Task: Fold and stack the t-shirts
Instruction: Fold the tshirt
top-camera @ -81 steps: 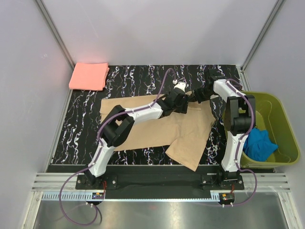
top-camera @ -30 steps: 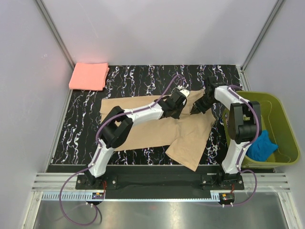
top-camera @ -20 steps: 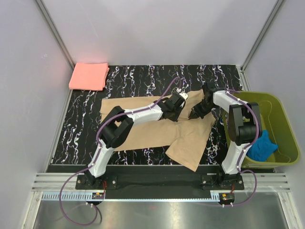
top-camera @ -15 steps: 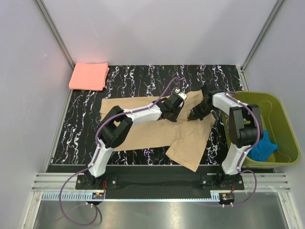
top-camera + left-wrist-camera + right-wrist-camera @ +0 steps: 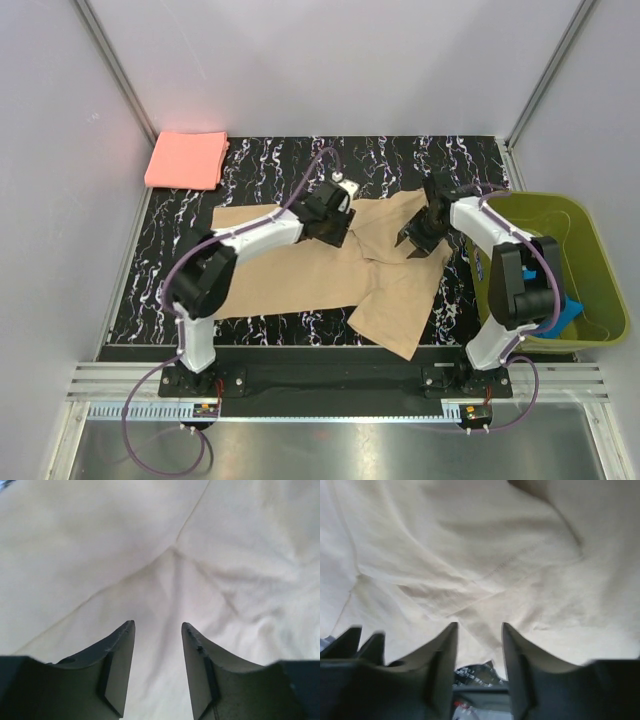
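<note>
From above, the tan t-shirt [image 5: 300, 275] lies spread and creased on the black marbled table [image 5: 270, 165]; its top edge is partly hidden under both arms; the left gripper [image 5: 340, 228] and right gripper [image 5: 412, 240] hang over its upper part, their jaws too small to judge here; the salmon-pink t-shirt [image 5: 187, 159] sits folded, well off to the far left of the left gripper; right of the right gripper, the arm partly hides a blue cloth [image 5: 566, 312] in the olive-green basket [image 5: 590, 250].

Left wrist: the left gripper [image 5: 158, 625] has its fingers apart, nothing between; pale tan t-shirt [image 5: 225, 555] below, with seams meeting ahead.

Right wrist: the right gripper [image 5: 479, 626] also has its fingers apart and holds nothing; the folded tan t-shirt [image 5: 495, 540] lies ahead; blurred dark parts [image 5: 350, 642] at lower left are unclear.
</note>
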Controlling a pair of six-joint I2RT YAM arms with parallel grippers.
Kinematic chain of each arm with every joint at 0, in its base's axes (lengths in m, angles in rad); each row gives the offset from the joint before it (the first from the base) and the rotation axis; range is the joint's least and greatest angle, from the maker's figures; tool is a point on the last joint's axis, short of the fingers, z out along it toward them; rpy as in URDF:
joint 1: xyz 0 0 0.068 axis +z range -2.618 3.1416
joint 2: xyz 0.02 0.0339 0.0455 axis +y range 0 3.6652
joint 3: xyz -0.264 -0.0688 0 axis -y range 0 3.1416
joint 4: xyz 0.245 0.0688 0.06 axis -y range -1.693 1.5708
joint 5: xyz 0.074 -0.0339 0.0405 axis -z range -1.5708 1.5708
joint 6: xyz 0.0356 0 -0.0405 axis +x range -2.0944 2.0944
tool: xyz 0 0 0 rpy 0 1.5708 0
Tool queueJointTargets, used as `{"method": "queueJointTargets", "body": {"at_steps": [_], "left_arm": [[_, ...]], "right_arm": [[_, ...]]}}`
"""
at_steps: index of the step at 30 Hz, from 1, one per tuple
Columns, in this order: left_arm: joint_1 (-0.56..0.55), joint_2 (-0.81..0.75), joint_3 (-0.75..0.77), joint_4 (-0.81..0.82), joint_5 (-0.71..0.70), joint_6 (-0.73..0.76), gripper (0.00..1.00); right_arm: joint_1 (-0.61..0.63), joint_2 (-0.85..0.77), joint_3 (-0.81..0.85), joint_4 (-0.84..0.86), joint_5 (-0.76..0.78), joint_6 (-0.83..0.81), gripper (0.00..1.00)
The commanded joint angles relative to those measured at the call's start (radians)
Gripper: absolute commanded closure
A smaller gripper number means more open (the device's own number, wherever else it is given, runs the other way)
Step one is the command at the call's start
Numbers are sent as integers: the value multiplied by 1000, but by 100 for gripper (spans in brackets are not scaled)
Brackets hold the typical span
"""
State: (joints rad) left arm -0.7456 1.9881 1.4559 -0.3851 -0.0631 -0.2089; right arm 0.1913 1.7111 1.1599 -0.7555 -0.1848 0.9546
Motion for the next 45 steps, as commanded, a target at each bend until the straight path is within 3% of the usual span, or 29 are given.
{"method": "queueJointTargets", "body": {"at_steps": [1,3,7,14,19,30,36,38,40,42,45], "left_arm": [[52,-208,-66,61,81,28,52],[112,-277,-86,34,75,19,53],[251,-333,-127,-12,20,-13,54],[544,-301,-158,-25,57,-119,61],[626,-238,-144,-23,147,-147,63],[713,-150,-150,-24,149,-162,64],[733,-95,-114,-52,138,-178,65],[738,-77,-101,-60,137,-188,65],[744,-49,-95,-70,135,-201,66],[744,-32,-91,-81,123,-210,66],[744,-2,-92,-83,114,-218,66]], "right_arm": [[8,-81,113,13,180,-267,47],[4,-35,205,27,269,-328,39],[-7,112,334,137,409,-433,35],[-85,389,582,107,372,-370,35],[-101,492,708,44,432,-445,37],[-110,550,745,68,447,-507,57],[-112,576,767,65,447,-520,62],[-112,591,793,58,485,-527,76],[-115,601,822,21,548,-514,100],[-122,599,828,-5,642,-481,100],[-124,604,828,-8,659,-455,100]]}}
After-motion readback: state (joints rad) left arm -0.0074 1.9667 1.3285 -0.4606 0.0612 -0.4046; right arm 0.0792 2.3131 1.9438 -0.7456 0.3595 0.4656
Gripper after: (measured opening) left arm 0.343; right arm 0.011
